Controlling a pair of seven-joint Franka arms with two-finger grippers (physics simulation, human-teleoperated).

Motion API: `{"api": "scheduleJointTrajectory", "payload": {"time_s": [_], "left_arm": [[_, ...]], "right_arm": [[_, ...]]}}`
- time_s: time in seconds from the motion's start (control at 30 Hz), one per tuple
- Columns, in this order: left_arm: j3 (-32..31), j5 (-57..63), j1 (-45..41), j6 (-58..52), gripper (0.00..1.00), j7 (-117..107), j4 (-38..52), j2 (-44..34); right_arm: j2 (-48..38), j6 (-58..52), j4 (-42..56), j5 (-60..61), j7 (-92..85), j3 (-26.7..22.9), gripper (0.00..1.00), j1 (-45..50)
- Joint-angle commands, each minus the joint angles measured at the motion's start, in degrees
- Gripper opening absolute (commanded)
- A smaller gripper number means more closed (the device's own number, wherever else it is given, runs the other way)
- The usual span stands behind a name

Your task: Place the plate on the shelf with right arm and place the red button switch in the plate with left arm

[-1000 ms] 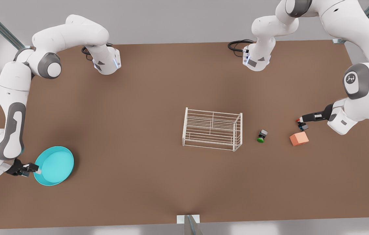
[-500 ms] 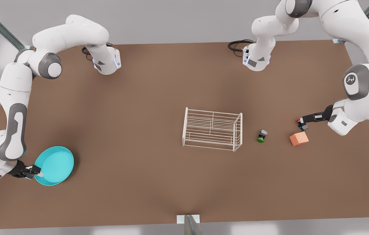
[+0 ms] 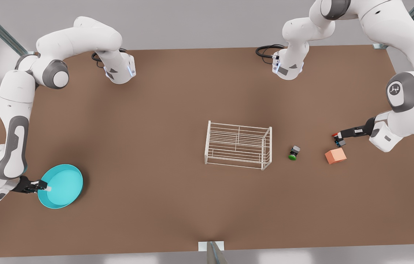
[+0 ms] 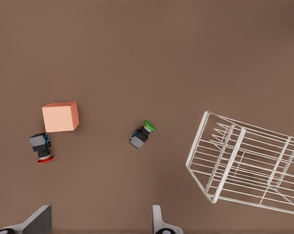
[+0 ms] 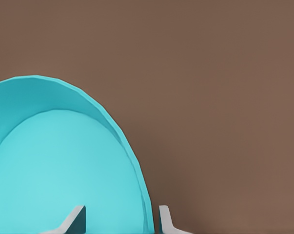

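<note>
Fingers of our right gripper (image 3: 47, 189) straddle the glossy turquoise plate (image 3: 62, 186) rim, slightly parted; our left gripper (image 3: 336, 136) hovers spread wide above the red button switch (image 4: 40, 147); wire shelf (image 3: 239, 145) stands mid-table.

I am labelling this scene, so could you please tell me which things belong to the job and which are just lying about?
Belonging to the job:
- plate, its rim between the open fingers of the right gripper
- shelf
- red button switch, with the open left gripper over it

Just lying about:
- green button switch
- orange cube
</note>
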Motion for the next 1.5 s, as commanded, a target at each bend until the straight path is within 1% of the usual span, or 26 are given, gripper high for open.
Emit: {"api": "scheduleJointTrajectory", "payload": {"time_s": [0.0, 0.13, 0.2, 0.43, 0.47, 0.57, 0.7, 0.8, 1.0, 1.2, 1.37, 1.47], "left_arm": [[-0.01, 0.03, -0.06, -0.02, 1.0, -0.04, 0.03, -0.07], [-0.01, 0.03, 0.11, -0.02, 1.0, -0.04, 0.03, -0.07], [-0.01, 0.03, 0.11, -0.02, 1.0, -0.04, 0.03, -0.07], [-0.01, 0.03, 0.11, -0.02, 1.0, -0.04, 0.03, -0.07], [-0.01, 0.03, 0.11, -0.02, 1.0, -0.04, -0.06, -0.07], [-0.01, 0.03, 0.11, -0.02, 1.0, 0.05, 0.03, -0.07], [-0.01, 0.12, 0.11, -0.02, 1.0, 0.05, -0.06, -0.07], [-0.01, 0.12, 0.11, -0.02, 1.0, 0.05, -0.06, -0.07], [0.08, 0.03, 0.11, -0.02, 1.0, 0.05, -0.06, -0.07], [0.08, 0.12, 0.11, -0.02, 1.0, 0.05, 0.03, -0.07], [0.08, 0.12, 0.11, -0.02, 1.0, 0.05, 0.03, -0.07], [0.08, 0.12, 0.11, -0.02, 1.0, 0.05, 0.03, -0.07]], "right_arm": [[-0.09, -1.63, 0.03, 0.06, -0.58, 0.01, 0.63, 0.01], [-0.09, -2.86, 0.03, -0.2, -1.19, -0.34, 0.47, 0.0], [-0.09, -2.95, 0.03, -0.29, -1.19, -0.34, 0.41, -0.08], [-0.09, -2.95, 0.03, -0.29, -1.19, -0.34, 0.32, 0.09], [-0.09, -2.95, 0.03, -0.38, -1.28, -0.34, 0.29, 0.09], [-0.18, -3.39, 0.03, -0.29, -1.63, -0.34, 0.26, 0.09], [-0.27, -3.83, 0.03, -0.29, -1.63, -0.26, 0.22, 0.09], [-1.5, -3.92, 0.12, 0.24, -1.55, -0.08, 0.22, 0.18], [-4.4, -9.19, 0.12, 0.76, -1.46, -0.08, 0.19, 0.62], [-10.72, -15.08, 0.03, 2.87, 2.14, -0.52, 0.2, 8.61], [-13.28, -18.24, 0.12, 3.22, 9.17, -0.69, 0.19, 16.7], [-14.59, -19.65, 0.12, 7.7, 15.85, -0.78, 0.19, 20.75]]}}
